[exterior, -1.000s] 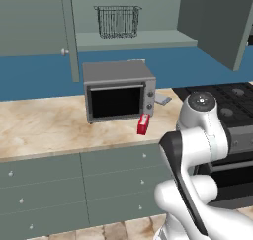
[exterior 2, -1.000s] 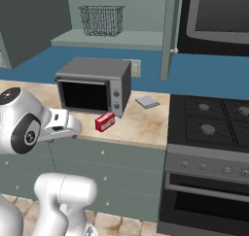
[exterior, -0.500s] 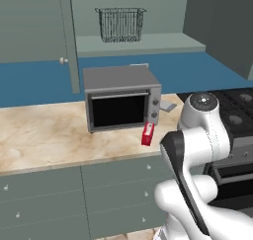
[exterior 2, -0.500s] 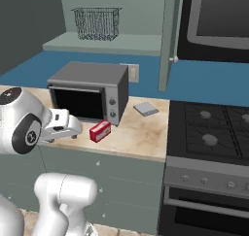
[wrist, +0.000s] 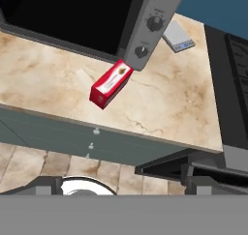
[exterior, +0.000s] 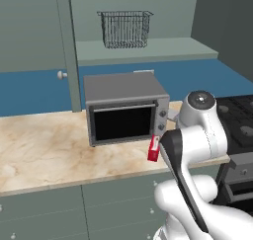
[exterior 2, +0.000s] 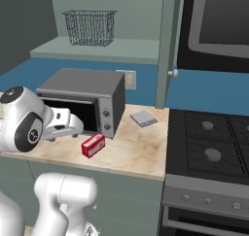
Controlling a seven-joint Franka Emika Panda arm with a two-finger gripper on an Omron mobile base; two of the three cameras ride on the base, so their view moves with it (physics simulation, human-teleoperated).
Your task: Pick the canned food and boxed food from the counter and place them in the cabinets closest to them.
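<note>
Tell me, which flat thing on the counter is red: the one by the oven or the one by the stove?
The small red rectangular box, lying in front of the grey toaster oven. The flat grey square pad nearer the black stove isn't red.

The left base view sits behind the arm on its left, looking forward and down across the table (exterior: 44,155) at the toaster oven (exterior: 123,110), with the wire basket (exterior: 125,29) on the cabinet shelf at 12 o'clock. The right base view looks from behind on the right, facing the same toaster oven (exterior 2: 87,99) and wire basket (exterior 2: 90,27), with the stove (exterior 2: 214,143) at 3 o'clock. The hand view hangs closer, looking steeply down at the table edge (wrist: 160,108); the red box (wrist: 110,84) lies near its centre, also shared by the base views (exterior: 153,148) (exterior 2: 93,145)
</note>
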